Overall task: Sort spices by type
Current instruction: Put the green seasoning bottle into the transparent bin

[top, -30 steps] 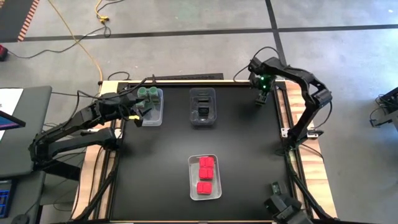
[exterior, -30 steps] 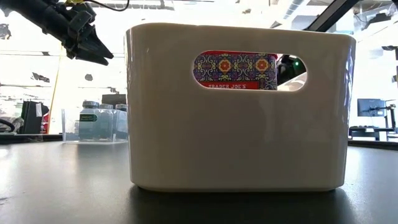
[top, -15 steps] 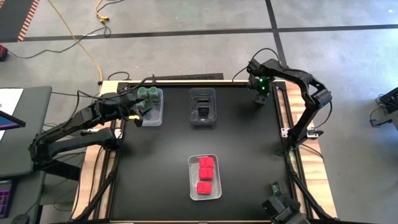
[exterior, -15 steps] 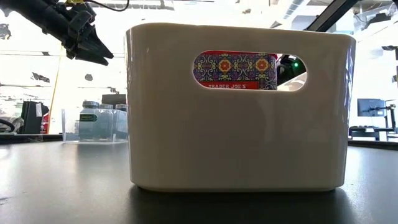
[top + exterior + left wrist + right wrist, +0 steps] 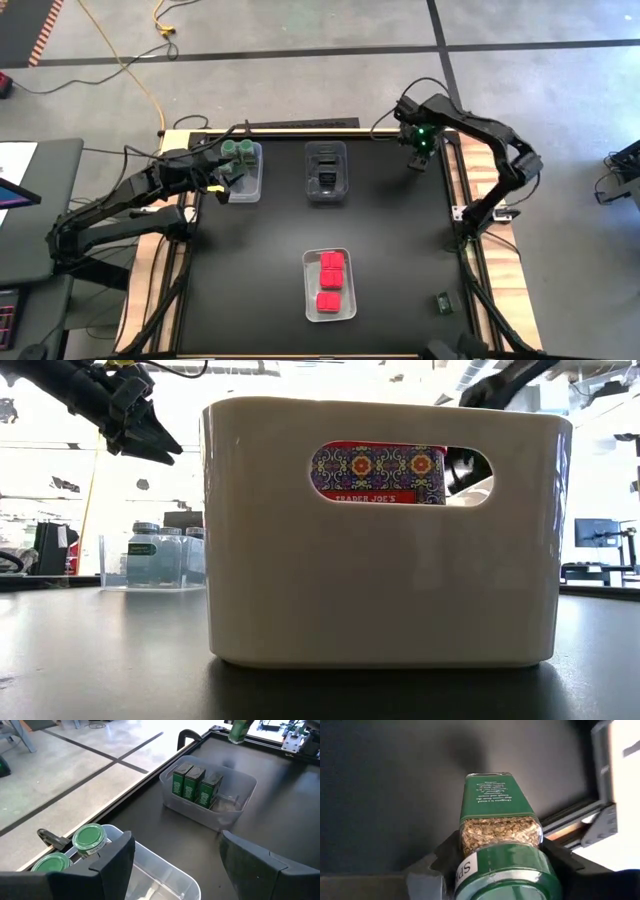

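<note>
Spices sit sorted in three clear plastic rectangular bins. Left to right in the high view: round green-lidded glass jars [image 5: 239, 151] in the left bin [image 5: 246, 187]; dark blackish-green rectangular boxes [image 5: 326, 180] in the middle bin [image 5: 326, 154]; red flat rectangular packets [image 5: 331, 278] in the near bin [image 5: 312, 306].

Left gripper [image 5: 222, 176] hovers over the bare part of the left bin, just beside the jars, fingers parted about halfway, holding nothing; left wrist view confirms a gap between them.

Right gripper [image 5: 421, 155] is at the far right of the black table [image 5: 250, 260], clamped on one more green-lidded jar [image 5: 499, 827] with a green label and seed-like contents. Right wrist view shows the fingers [image 5: 432, 870] pressing the body just below the lid, the jar's base pointing away.

Handling judgement: the jar looks rigid, smooth-walled and probably glass, so slippery and breakable if dropped; light to moderate in weight. A grip across the flat sides near the lid seems sound; set-down should be gentle and upright beside the other jars.
</note>
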